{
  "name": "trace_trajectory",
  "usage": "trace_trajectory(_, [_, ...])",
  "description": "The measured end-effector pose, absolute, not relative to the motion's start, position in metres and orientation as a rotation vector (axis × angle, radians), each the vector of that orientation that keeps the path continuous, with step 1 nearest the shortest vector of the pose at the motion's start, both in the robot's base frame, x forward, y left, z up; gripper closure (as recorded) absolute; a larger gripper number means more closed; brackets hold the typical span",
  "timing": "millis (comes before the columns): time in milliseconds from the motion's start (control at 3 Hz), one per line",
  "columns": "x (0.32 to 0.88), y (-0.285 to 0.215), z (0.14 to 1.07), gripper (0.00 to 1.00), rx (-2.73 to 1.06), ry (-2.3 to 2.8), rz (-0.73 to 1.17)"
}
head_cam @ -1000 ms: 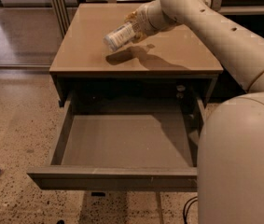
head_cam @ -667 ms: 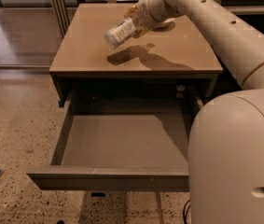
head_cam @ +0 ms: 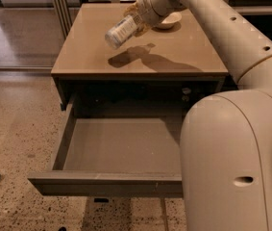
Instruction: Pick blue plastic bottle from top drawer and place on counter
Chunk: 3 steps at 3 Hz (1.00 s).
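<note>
Camera view: the end effector point(head_cam: 136, 17) hangs over the bench point(head_cam: 183, 52) near its 12 o'clock edge, opening around the blue plastic bottle point(head_cam: 120, 32). The bottle is tilted above the surface, inside every edge. A white bowl point(head_cam: 168, 20) sits at its 3 o'clock. Open surface runs to the front edge. The top drawer point(head_cam: 106, 182) stands pulled out at 6 o'clock.

One bottle point(head_cam: 121, 31), bowl point(head_cam: 169, 19), drawer point(head_cam: 121, 150) — one pincer point(head_cam: 138, 15) above counter point(head_cam: 179, 52).
</note>
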State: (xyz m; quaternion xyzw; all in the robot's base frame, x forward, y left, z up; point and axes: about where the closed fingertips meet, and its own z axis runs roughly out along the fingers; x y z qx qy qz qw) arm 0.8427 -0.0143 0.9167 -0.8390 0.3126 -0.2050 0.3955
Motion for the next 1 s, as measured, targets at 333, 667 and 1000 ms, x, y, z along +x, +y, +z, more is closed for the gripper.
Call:
trace_trajectory(333, [0.8446, -0.0100, 0.9097, 0.12, -2.151, 0.765, -0.489])
trace_trajectory(667, [0.8477, -0.0089, 0.9021, 0.00, -2.147, 0.757, -0.471])
trace_trajectory(1000, [0.8477, -0.0089, 0.9021, 0.00, -2.147, 0.757, -0.471])
